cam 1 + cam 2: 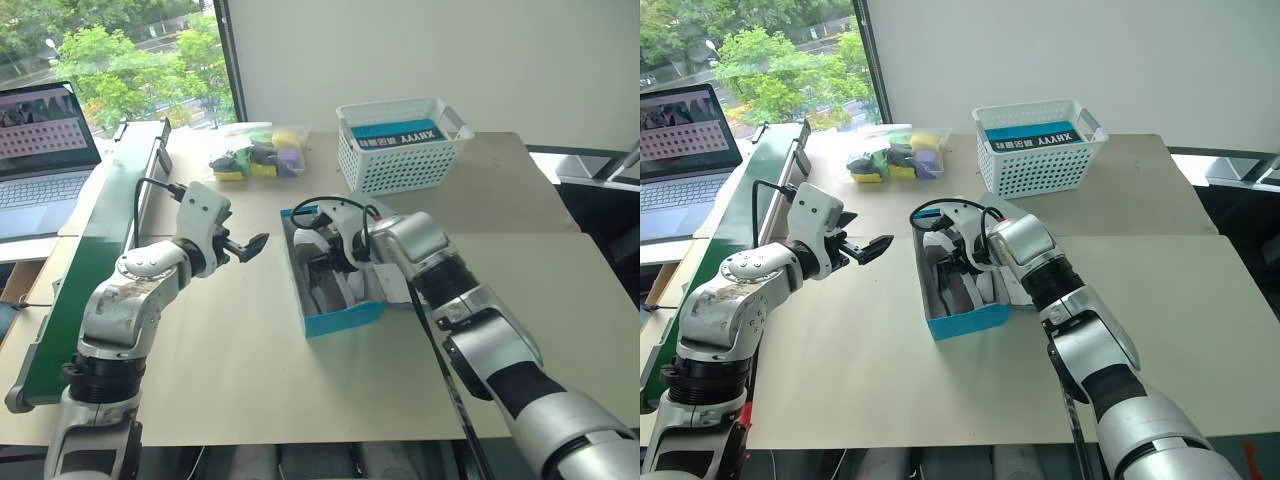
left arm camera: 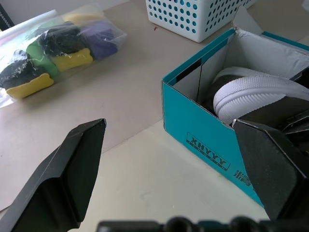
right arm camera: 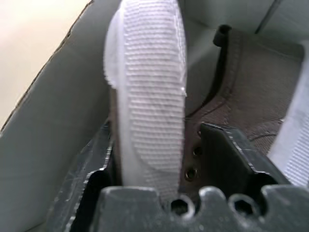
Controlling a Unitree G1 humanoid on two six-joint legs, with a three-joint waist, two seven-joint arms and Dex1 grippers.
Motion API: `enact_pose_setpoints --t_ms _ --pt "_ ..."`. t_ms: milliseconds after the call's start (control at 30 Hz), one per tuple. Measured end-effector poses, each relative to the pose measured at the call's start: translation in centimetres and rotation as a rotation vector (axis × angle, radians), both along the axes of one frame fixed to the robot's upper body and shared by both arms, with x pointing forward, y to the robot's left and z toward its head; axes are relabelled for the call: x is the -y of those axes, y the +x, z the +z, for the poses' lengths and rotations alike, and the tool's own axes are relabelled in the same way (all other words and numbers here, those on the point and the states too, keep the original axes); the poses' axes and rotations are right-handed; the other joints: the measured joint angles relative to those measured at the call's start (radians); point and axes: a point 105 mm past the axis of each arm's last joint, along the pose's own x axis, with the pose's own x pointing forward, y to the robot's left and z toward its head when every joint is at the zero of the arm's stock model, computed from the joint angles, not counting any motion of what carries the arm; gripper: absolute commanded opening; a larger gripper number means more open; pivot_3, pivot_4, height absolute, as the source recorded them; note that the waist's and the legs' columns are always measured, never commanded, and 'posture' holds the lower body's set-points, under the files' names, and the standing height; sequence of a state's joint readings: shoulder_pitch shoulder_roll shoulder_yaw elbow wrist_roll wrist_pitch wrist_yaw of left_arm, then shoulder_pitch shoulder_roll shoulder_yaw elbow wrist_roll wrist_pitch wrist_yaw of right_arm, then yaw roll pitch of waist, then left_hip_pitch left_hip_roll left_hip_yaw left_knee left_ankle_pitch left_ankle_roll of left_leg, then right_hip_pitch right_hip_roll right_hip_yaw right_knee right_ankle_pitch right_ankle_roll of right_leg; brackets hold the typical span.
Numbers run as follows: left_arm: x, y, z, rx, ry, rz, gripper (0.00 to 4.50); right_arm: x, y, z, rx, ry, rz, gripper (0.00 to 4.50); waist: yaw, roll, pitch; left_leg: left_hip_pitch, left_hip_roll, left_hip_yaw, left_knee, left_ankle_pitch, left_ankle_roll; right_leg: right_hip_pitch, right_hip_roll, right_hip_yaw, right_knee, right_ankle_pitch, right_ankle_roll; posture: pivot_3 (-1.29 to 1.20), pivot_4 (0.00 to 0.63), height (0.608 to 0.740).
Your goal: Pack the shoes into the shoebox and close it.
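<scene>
A white lattice basket point(image 1: 400, 150) and a clear bag of coloured items point(image 1: 255, 155) sit behind the shoebox point(image 1: 345, 318) on the table point(image 1: 240, 370). Two shoes point(image 3: 149, 96) lie inside the box. The right gripper point(image 3: 159, 154) reaches in, fingers parted around one sole-up shoe. The left gripper point(image 1: 252, 246) hovers beside the box, wide open and empty.

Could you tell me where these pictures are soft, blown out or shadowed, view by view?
Right wrist view: the shoe sole close to the lens is soft, and the right gripper is dark. Left wrist view: the left gripper is blurred, while the shoebox lettering is crisp. Left eye view: the window is bright.
</scene>
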State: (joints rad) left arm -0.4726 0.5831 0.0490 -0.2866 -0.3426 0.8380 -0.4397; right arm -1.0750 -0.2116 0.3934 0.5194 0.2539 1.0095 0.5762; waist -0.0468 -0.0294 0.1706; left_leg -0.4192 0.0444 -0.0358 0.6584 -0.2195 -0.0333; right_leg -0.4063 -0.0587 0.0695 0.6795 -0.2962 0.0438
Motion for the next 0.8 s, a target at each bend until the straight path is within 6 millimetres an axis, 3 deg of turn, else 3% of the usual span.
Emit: enact_pose_setpoints --t_ms 67,167,267,400,600,700,800 --pt "0.1 0.0 0.0 0.0 0.0 -0.004 4.5 -0.4 -0.2 0.3 0.01 0.006 0.02 4.45 0.001 0.0 0.0 -0.001 0.0 0.0 0.0 0.0 0.0 -0.001 0.0 0.0 0.0 0.0 0.0 0.0 0.15 0.74" --pt "0.3 -0.2 -0.1 -0.015 -0.005 -0.026 4.5 -1.0 -1.0 1.5 0.032 0.021 0.052 4.45 0.002 0.0 0.0 -0.003 0.0 0.0 0.0 0.0 0.0 -0.002 0.0 0.0 0.001 0.0 0.0 0.0 0.15 0.74" --pt "1.3 -0.7 0.0 -0.027 -0.017 -0.1 4.5 -1.2 -2.3 4.0 0.054 0.066 0.081 4.45 0.003 0.0 0.0 -0.004 0.0 -0.001 0.0 0.0 0.0 -0.003 0.0 -0.001 0.002 0.0 0.0 0.0 0.15 0.74" --pt "2.0 -1.1 0.4 -0.025 -0.026 -0.151 4.5 -0.3 -3.0 6.0 0.06 0.119 0.073 4.45 0.004 0.0 0.0 -0.004 0.0 -0.001 0.0 0.0 0.0 -0.002 0.0 -0.001 0.0 0.0 0.0 0.0 0.15 0.74" --pt "3.3 -2.0 1.0 -0.031 -0.018 -0.27 4.5 4.5 -5.2 11.1 0.146 0.239 0.05 4.45 0.012 0.0 0.0 -0.004 0.0 -0.001 0.0 0.0 0.0 -0.001 0.0 -0.001 -0.001 0.0 0.0 0.0 0.15 0.74" --pt "3.8 -2.3 1.1 -0.042 -0.016 -0.317 4.5 6.3 -6.4 10.9 0.13 0.244 0.041 4.45 0.007 0.0 0.0 -0.004 0.0 -0.001 0.0 0.0 0.0 -0.001 0.0 -0.001 -0.004 0.0 0.0 0.0 0.15 0.74" --pt "4.4 -2.6 1.1 -0.055 0.008 -0.367 4.5 9.3 -9.0 10.5 0.103 0.243 0.049 4.45 0.01 0.001 0.001 -0.005 0.0 -0.001 0.0 0.0 0.001 0.0 0.0 -0.001 -0.005 0.0 0.0 0.0 0.15 0.74"
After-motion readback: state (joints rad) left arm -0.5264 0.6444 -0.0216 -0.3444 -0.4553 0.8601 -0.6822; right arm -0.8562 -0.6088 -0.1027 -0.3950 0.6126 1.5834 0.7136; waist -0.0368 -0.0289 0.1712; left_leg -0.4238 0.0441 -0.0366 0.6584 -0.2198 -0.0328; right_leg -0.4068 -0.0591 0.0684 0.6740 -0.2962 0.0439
